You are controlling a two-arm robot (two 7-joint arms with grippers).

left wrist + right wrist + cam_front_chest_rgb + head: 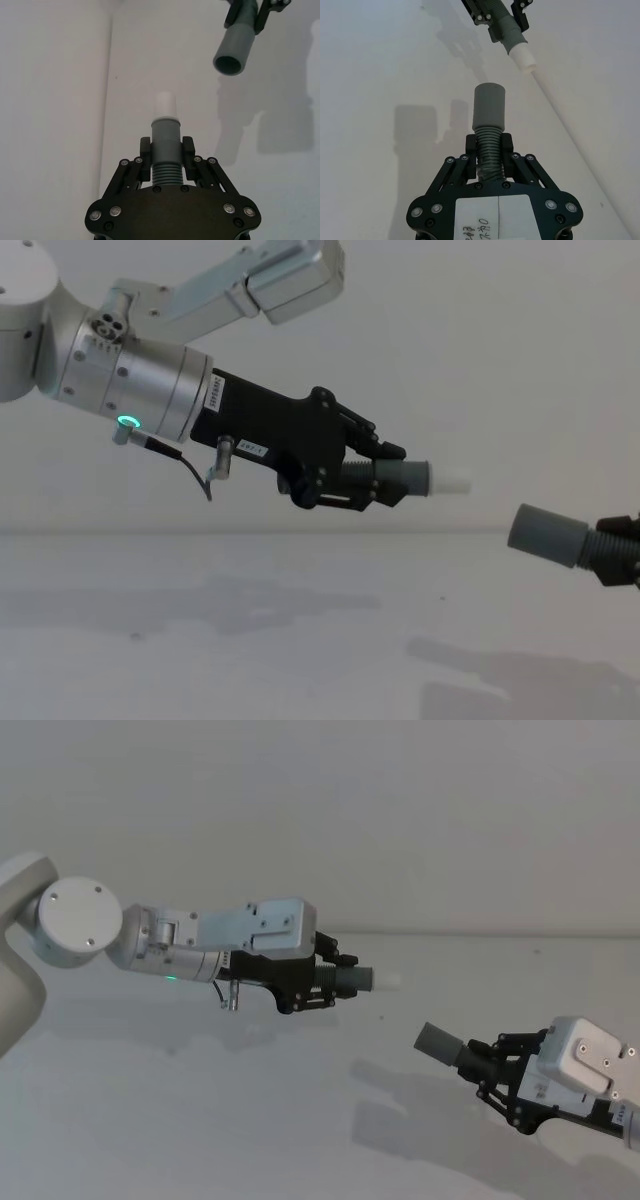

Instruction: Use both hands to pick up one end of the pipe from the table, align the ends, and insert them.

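You have both pieces of the pipe lifted clear of the table (200, 1110), one in each pincer. Your left gripper (335, 982), on the silver arm with the green ring light (128, 422), reaches in from the table's left side toward the far edge. Its fingers are pinched narrow on the short hose piece (165, 165), right where the ribs meet the smooth grey cuff. The cuff and its narrower white tip (450, 481) stick out past the fingertips and point toward the table's right edge. Your right gripper (482, 1065) comes in over the right edge near the near right corner. Its fingers are clamped on the ribbed part of the other hose piece (489, 155), just behind the wide grey cuff (438, 1044). That cuff points back up and left toward the white tip. The two ends face each other but are apart, with open air between them. In the chest view the wide cuff sits lower than the white tip, so the two are not in line. In the left wrist view you look into the wide cuff's open mouth, off the tip's line. Both arms' shadows lie on the table below them.
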